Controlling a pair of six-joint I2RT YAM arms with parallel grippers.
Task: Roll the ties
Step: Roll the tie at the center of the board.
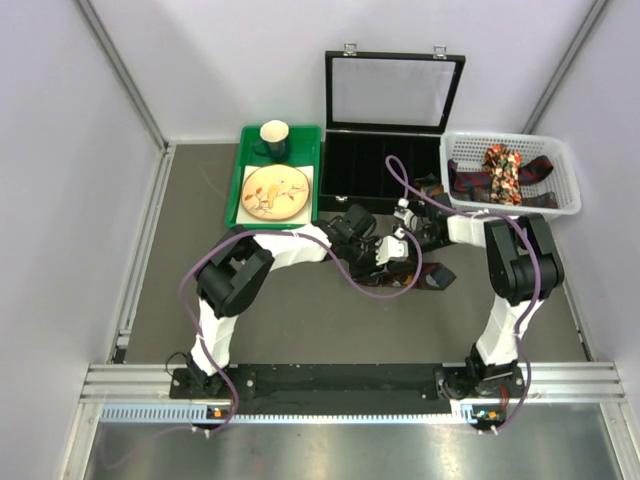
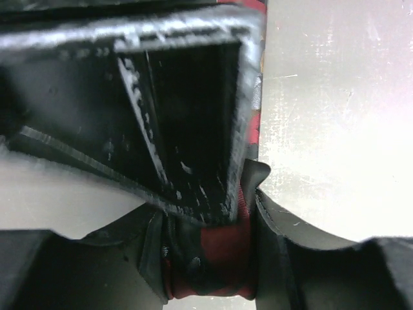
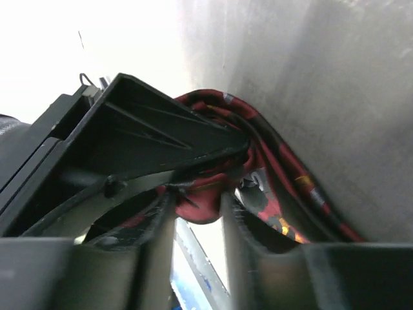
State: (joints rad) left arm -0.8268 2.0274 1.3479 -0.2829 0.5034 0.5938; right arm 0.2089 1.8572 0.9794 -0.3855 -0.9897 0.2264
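The dark red patterned tie [image 3: 268,194] lies on the grey tabletop [image 1: 300,320] at the middle, just in front of the open black case [image 1: 365,175], with both arms meeting over it. Its rolled end sits between the fingers of the left tool [image 2: 210,255], which is opening. The right tool [image 3: 197,226] has a fold of the same tie at its fingertips; whether it pinches the cloth I cannot tell. More ties, one with a red-orange floral print [image 1: 500,168], lie in the white basket [image 1: 568,195] to the right. A green tray [image 1: 234,195] holding a plate [image 1: 275,191] and a cup [image 1: 274,138] stands left of the case.
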